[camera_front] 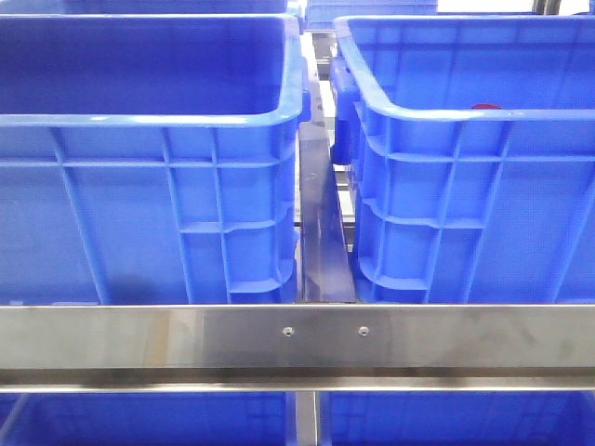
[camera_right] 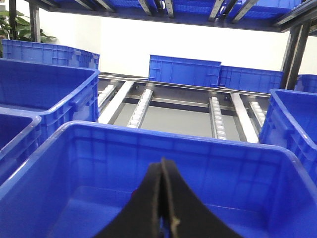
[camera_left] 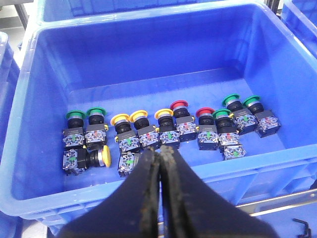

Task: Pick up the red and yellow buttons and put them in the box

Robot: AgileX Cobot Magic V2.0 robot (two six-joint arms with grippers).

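Note:
In the left wrist view a blue crate [camera_left: 29,99] holds a row of push buttons on black switch blocks. Yellow-capped buttons [camera_left: 138,115] stand mid-row, and one more yellow button [camera_left: 104,155] lies on its side. Two red-capped buttons [camera_left: 179,104] stand to one side of them. My left gripper [camera_left: 161,151] hangs above the crate's near wall, shut and holding nothing. My right gripper [camera_right: 162,163] is shut over another blue box [camera_right: 74,131], with a red speck [camera_right: 132,192] beside its finger. The front view shows neither gripper, only a red sliver [camera_front: 485,107] above the right box's rim [camera_front: 446,116].
Green-capped buttons [camera_left: 231,100] stand at both ends of the row. Two deep blue crates sit side by side on a steel rack, the left one [camera_front: 149,121] across a narrow gap. A steel rail [camera_front: 297,336] crosses in front. Roller tracks [camera_right: 140,106] and more crates [camera_right: 184,71] lie beyond.

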